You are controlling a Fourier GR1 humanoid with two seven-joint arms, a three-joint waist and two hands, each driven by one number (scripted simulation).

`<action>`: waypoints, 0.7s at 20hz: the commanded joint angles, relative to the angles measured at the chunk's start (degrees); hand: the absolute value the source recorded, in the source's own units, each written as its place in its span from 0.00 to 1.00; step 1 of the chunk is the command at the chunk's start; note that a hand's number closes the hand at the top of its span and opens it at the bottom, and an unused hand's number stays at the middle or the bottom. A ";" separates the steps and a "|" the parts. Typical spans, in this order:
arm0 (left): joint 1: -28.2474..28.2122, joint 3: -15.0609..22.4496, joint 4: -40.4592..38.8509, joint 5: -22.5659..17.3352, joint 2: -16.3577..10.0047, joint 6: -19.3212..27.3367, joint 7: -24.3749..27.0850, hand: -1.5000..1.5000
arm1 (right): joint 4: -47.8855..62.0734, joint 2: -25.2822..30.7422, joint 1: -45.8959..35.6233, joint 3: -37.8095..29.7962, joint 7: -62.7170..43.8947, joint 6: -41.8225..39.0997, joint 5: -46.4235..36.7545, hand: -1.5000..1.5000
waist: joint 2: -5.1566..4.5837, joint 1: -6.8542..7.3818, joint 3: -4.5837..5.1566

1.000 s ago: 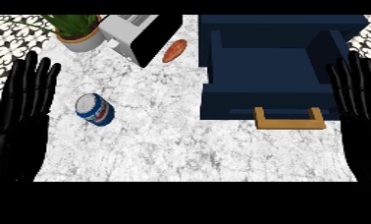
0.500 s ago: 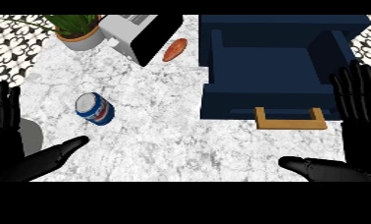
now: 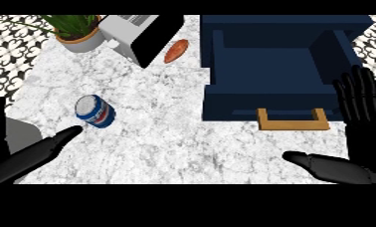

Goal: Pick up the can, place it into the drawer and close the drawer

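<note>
A blue and white can (image 3: 95, 111) stands on the marble counter (image 3: 176, 126) at the left. The dark blue drawer (image 3: 283, 71) is pulled open at the right, with its tan handle (image 3: 292, 120) toward me. My left hand (image 3: 33, 156) lies low at the lower left, open, its thumb reaching up toward the can without touching it. At the right edge my right hand (image 3: 357, 126) is open, fingers pointing up beside the drawer, thumb stretched left along the bottom.
A potted plant (image 3: 75, 32) stands at the back left, next to a white and black toaster (image 3: 141, 34). An orange-brown item (image 3: 175, 51) lies between the toaster and the drawer. Patterned tiles (image 3: 18, 52) run beyond the counter's left edge.
Both hands have dropped lower and turned, thumbs now stretched inward along the bottom. The left fingers have left the view. The can and drawer have not moved.
</note>
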State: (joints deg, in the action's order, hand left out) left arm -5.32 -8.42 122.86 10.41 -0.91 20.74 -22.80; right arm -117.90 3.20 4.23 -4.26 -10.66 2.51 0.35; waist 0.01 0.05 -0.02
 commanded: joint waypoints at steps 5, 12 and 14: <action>2.61 -1.10 0.20 0.45 -1.83 -0.71 -5.54 0.00 | 1.79 -0.43 0.24 -1.38 2.86 -0.35 -0.02 0.00 | 0.03 -0.04 0.02; 3.98 2.99 -14.38 -0.62 0.88 4.99 5.21 0.00 | -4.83 0.75 1.27 -2.67 -3.12 -1.00 1.69 0.00 | 0.01 -0.21 0.04; 3.99 6.00 -18.18 0.79 0.89 9.22 6.86 0.00 | -6.68 1.43 4.68 -3.93 -1.34 -3.06 3.18 0.00 | 0.02 -0.47 0.04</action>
State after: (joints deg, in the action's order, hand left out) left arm -1.95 -5.31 111.26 10.98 -0.32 25.59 -19.64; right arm -120.53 4.74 5.93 -8.13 -11.23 0.11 3.20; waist 0.02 -0.18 0.00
